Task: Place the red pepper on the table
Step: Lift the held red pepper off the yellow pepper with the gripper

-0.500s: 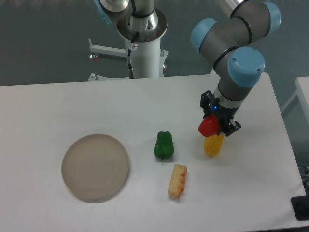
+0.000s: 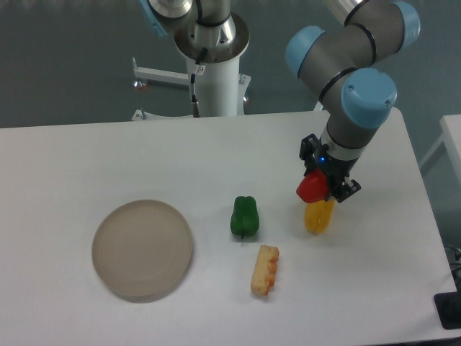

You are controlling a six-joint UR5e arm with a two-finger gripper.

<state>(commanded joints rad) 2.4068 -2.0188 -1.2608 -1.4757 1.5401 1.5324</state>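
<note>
Red and glossy, the pepper [image 2: 312, 188] sits clamped in the gripper [image 2: 325, 186], whose dark fingers [image 2: 338, 190] close around it from either side; only its lower, rounded part shows below the black gripper body. It hangs above the table [image 2: 86, 158] rather than resting on it, on the right side of the scene, and in this view it overlaps the top of the yellow pepper [image 2: 318, 215]. Whether the two peppers touch cannot be told. The yellow pepper lies on the white top just nearer the camera than the gripper. Above the gripper the wrist rises into a grey arm [image 2: 338, 54] with light blue joint caps, which bends back toward the far right.

Left of the yellow pepper, a little apart, a green pepper [image 2: 244, 215] stands on the table with its stem end facing the near side. Near it, and slightly to its right, lies a pale, elongated piece of toy food [image 2: 264, 269] with orange-red marks along one edge, its long axis running near to far. Well to the left, a round beige-grey plate [image 2: 142, 249] lies flat on the near-left part of the table. At the far edge, behind the table, a white post [image 2: 217, 79] carries the arm's base.
</note>
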